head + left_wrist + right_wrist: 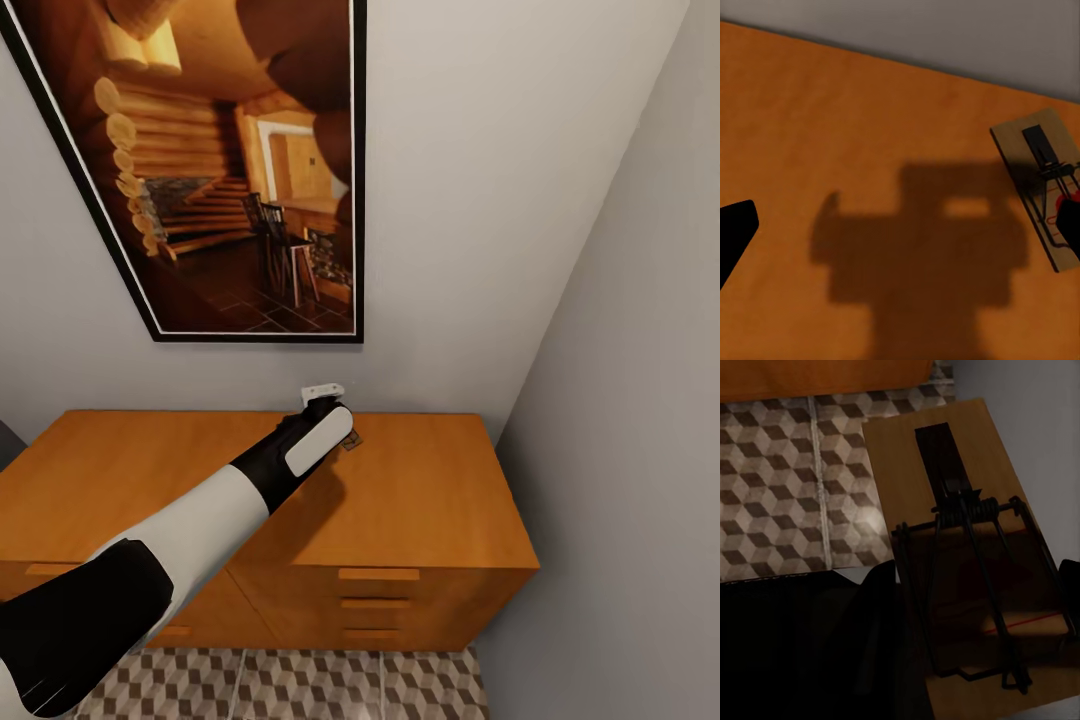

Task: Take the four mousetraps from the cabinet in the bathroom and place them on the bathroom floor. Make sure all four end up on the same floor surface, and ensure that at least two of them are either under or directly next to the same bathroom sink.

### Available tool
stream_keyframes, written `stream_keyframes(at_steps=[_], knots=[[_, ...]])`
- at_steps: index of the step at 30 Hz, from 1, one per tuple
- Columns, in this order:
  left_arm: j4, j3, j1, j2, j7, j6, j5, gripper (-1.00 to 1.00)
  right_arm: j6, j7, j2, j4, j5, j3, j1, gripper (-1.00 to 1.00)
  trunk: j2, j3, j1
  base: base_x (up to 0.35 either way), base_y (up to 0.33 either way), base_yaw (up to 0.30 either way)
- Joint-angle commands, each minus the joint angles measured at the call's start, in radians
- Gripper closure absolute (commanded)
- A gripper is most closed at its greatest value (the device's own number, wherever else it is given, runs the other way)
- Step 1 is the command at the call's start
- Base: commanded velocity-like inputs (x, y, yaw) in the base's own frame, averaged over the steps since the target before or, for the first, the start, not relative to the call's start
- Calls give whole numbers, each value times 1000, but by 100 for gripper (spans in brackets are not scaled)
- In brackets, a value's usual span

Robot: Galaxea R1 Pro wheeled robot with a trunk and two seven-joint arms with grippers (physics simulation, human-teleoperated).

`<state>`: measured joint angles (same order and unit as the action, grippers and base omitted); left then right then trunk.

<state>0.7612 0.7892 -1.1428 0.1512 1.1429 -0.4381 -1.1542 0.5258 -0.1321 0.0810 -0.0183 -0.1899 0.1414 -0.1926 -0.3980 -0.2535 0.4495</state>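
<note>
A mousetrap point(967, 570) is pinched in the right end effector while the left end effector point(900, 232), spread wide over the cabinet point(420, 500), must be centred on another mousetrap point(1039, 187).

Cabinet point(420, 510): orange-brown wood, smooth satin top, faint grain, handles in the same wood. Mousetrap point(1039, 187) on it: flat tan wood base, matt, black wire spring, dark metal plate, red spot. Second mousetrap point(967, 547) seen from the right wrist: same pale matt wood, thin black metal wire and coil, thin red line on the base. Bathroom floor point(787, 487): tile with brown, beige and white cube print, slight sheen, pale grout lines. Left arm point(200, 520): glossy white and matt black plastic shells. Walls point(520, 200): plain grey paint, matt. Picture point(220, 170): glossy print, black frame.
</note>
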Motion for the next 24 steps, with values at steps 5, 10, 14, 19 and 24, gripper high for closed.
stream_keyframes(at_steps=[5,10,14,19,24], knots=[[1,5,-2,-1,6,-7,-4,-100,3,-3,0,1,-10,9,-1,100,-2,-8,1,0,0,0],[1,5,-2,-1,6,-7,-4,-100,3,-3,0,1,-10,9,-1,100,-2,-13,1,0,-82,0],[1,20,-2,-1,6,-7,-4,-100,3,-3,1,1,-10,9,-1,100,-2,-18,1,0,-147,0],[1,52,-2,-1,6,-6,-4,-100,3,-3,2,1,-10,9,-1,100,-2,-24,1,0,-34,0],[1,55,-2,-2,6,-5,-4,-100,3,-3,2,1,-10,9,-1,100,-2,-30,1,0,-4,0]])
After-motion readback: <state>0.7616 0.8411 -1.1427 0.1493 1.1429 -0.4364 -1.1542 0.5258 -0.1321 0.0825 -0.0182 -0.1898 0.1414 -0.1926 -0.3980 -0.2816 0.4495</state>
